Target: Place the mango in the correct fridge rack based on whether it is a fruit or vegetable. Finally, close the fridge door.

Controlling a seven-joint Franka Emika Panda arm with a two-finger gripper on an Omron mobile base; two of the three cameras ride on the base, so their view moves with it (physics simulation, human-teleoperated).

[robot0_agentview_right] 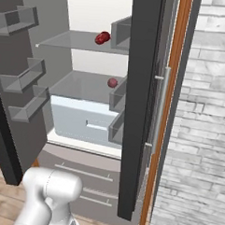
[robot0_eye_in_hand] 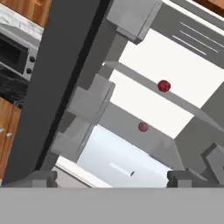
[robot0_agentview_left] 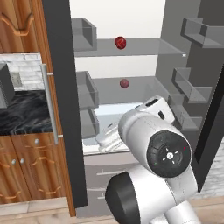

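The mango (robot0_agentview_left: 124, 83) (robot0_agentview_right: 112, 82) (robot0_eye_in_hand: 143, 127), small, round and dull red, rests on the middle glass shelf of the open fridge (robot0_agentview_left: 131, 89). My gripper (robot0_eye_in_hand: 111, 180) is open with nothing between its fingertips (robot0_eye_in_hand: 40, 177). It hangs low in front of the fridge and looks up at the shelves. In the left base view the hand (robot0_agentview_left: 108, 138) sits before the white crisper drawer (robot0_agentview_left: 116, 114), below the mango and apart from it. Both upper fridge doors stand open.
A brighter, speckled red item (robot0_agentview_left: 120, 42) (robot0_agentview_right: 102, 37) (robot0_eye_in_hand: 164, 85) lies on the upper glass shelf. Door bins (robot0_agentview_left: 188, 89) (robot0_agentview_right: 23, 79) line the open doors. A wooden cabinet and dark counter (robot0_agentview_left: 24, 113) stand to the left, and a brick wall (robot0_agentview_right: 203, 114) to the right.
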